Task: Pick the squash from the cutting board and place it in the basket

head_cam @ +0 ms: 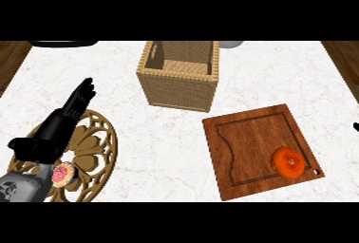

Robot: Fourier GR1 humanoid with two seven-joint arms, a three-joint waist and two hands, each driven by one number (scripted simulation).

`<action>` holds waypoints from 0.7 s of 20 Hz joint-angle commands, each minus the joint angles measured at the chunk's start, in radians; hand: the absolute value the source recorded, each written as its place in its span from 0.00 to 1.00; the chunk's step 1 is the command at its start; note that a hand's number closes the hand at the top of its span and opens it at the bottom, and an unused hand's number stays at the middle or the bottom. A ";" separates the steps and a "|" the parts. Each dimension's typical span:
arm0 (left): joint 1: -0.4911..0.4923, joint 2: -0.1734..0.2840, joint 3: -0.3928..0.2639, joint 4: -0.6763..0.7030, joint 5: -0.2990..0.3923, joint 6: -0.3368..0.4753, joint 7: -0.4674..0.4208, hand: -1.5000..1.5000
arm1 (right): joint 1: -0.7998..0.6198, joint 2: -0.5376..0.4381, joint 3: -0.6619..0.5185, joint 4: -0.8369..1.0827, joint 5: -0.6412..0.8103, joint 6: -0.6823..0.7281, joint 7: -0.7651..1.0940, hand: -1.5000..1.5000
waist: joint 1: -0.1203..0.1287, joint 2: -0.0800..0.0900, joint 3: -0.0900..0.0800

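Observation:
The squash (288, 162) is small, orange and round, and it lies on the near right part of the wooden cutting board (249, 137). The tall wicker basket (179, 90) stands behind the board, at the counter's middle, with its top open. My left hand (67, 116) is at the left, far from the squash, with its fingers straight and pointing away from me. Only a black sliver of my right hand (356, 127) shows at the right edge, beyond the board.
A round golden openwork trivet (98, 152) lies under my left forearm. A dark object (63, 43) and a grey one (231, 44) sit at the counter's far edge. Bare white marble stretches between trivet, basket and board.

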State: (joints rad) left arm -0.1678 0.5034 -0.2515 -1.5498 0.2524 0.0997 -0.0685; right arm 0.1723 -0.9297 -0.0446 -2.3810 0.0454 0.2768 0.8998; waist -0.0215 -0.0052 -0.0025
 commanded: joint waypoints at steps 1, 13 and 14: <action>0.022 -0.018 0.014 -0.004 -0.016 -0.016 0.001 0.50 | 0.100 0.017 -0.203 -0.079 -0.128 0.086 0.013 0.00 | -0.002 0.000 0.003; -0.014 -0.107 0.042 -0.051 -0.101 -0.046 0.078 0.50 | 0.133 0.293 -0.112 0.058 0.193 0.113 -0.234 0.00 | 0.015 0.003 0.004; 0.029 -0.051 0.098 -0.005 -0.062 -0.123 -0.002 0.50 | 0.032 0.322 -0.036 0.113 0.232 0.055 -0.182 0.00 | 0.028 0.006 0.003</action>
State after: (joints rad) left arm -0.1748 0.4416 -0.1803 -1.5489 0.1894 0.0156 -0.0458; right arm 0.2373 -0.6966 -0.1556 -2.3331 0.1639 0.3754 0.7593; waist -0.0041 -0.0010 0.0004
